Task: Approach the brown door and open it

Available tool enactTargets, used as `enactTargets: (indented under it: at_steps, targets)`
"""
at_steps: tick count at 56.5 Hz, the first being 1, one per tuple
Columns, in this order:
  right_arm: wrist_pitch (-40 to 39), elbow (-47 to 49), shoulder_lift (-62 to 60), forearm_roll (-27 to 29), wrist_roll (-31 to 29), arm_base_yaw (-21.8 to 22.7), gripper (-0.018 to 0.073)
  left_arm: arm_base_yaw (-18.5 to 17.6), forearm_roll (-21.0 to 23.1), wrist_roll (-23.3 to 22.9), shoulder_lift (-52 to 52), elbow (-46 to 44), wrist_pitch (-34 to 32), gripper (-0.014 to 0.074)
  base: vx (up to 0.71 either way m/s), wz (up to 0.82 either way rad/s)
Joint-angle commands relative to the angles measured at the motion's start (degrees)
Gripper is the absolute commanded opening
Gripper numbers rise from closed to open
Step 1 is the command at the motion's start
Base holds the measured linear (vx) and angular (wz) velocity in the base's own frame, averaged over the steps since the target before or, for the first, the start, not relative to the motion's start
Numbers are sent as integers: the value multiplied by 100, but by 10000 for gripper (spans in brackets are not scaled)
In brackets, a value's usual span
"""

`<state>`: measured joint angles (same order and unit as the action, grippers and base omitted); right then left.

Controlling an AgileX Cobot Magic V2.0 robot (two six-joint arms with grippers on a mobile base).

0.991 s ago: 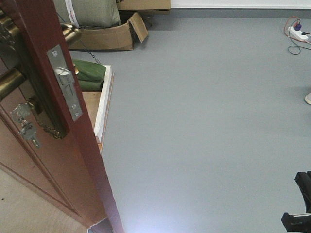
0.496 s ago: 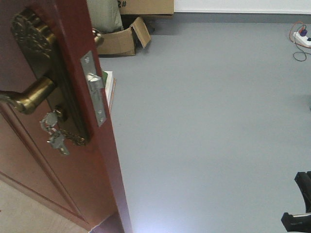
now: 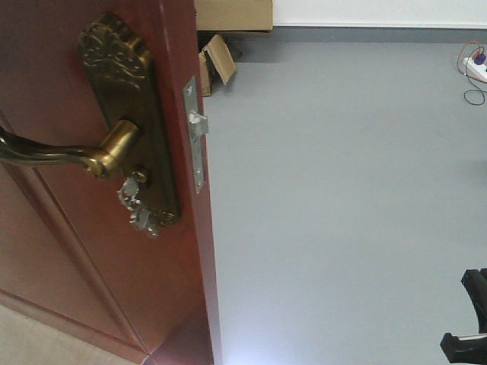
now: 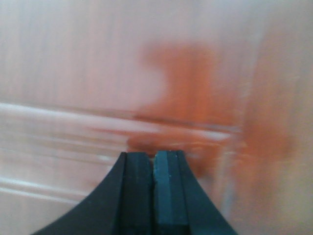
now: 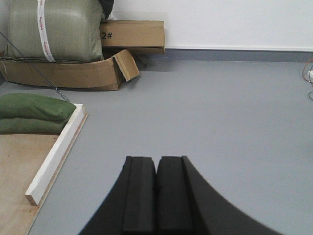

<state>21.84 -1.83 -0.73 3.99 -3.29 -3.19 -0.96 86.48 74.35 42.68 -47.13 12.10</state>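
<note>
Pressing pad to pad, the left gripper [image 4: 154, 157] held its jaws closed on nothing; just ahead of it the left wrist view gave only a blurred, glossy reddish surface. The right gripper [image 5: 156, 164] likewise had its jaws shut and empty, hanging over bare grey floor [image 5: 210, 122].

In the front view the brown door [image 3: 53, 258] filled the left side, close to the camera, with its edge turned toward the open room. Its brass lever handle [image 3: 68, 152] reached leftward from an ornate backplate [image 3: 125, 84], and a bunch of keys [image 3: 137, 205] hung at the backplate's lower end. A silver latch plate [image 3: 196, 144] sat on the door's edge.

Farther off, in the right wrist view, a white wooden frame [image 5: 56, 152] lay on the floor with green sacks [image 5: 29, 112] beside it. Beyond these, cardboard boxes [image 5: 132, 36] stood against the white wall [image 5: 220, 19], and a power strip [image 3: 478, 68] lay at the far right.
</note>
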Motion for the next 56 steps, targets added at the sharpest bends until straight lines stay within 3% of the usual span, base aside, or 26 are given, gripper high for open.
enactTargets:
  at_steps: [1,56]
  targets:
    - [-437,-19,-32,-20,-49,9,0,-15,109,-5,-9,-196,-52,-3,15,0]
    - [-470,-19,-32,-20,-49,9,0,-15,109,-5,-9,-196,-52,-3,13,3]
